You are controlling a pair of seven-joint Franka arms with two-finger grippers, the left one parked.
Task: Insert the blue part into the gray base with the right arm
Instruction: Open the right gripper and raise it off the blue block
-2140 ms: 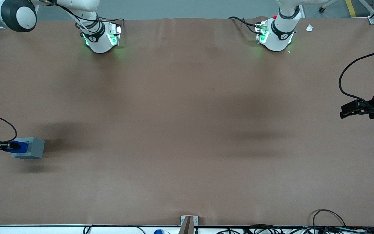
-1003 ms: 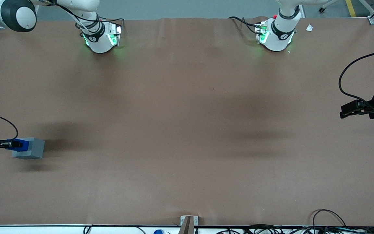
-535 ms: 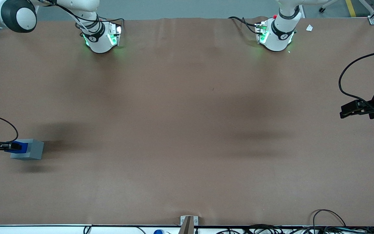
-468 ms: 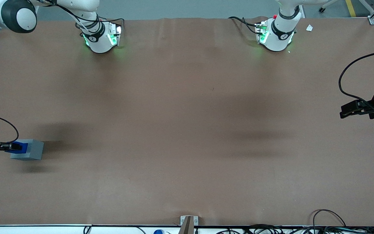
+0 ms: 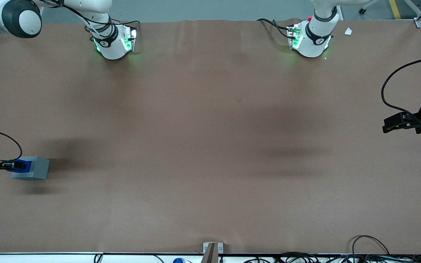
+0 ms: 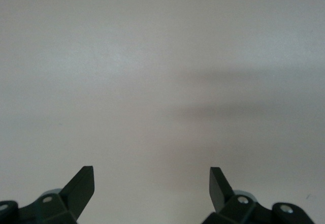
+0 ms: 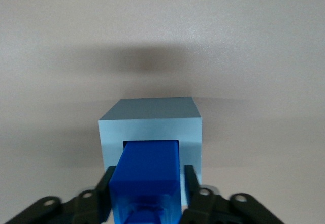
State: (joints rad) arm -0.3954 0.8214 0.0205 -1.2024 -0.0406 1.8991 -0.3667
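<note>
The gray base (image 5: pixel 38 168) rests on the brown table at the working arm's end, with its square opening facing my gripper. The blue part (image 5: pixel 25 165) sits partly inside that opening, with its rear end sticking out. In the right wrist view the blue part (image 7: pixel 148 170) fills the recess of the gray base (image 7: pixel 152 120). My right gripper (image 5: pixel 15 165) lies level with the table and is opening around the protruding end. The gripper (image 7: pixel 149 169) has one black finger (image 7: pixel 104 188) on each side of the part.
Both arm bases (image 5: pixel 113 44) stand along the table edge farthest from the front camera. A small metal bracket (image 5: pixel 212 249) and loose cables (image 5: pixel 371 252) lie at the nearest edge. Brown table (image 5: pixel 210 146) stretches from the base toward the parked arm's end.
Less of the blue part shows outside the base than two seconds ago. The base and the part have slid a few pixels toward the working arm's end, with the gripper opening around the part.
</note>
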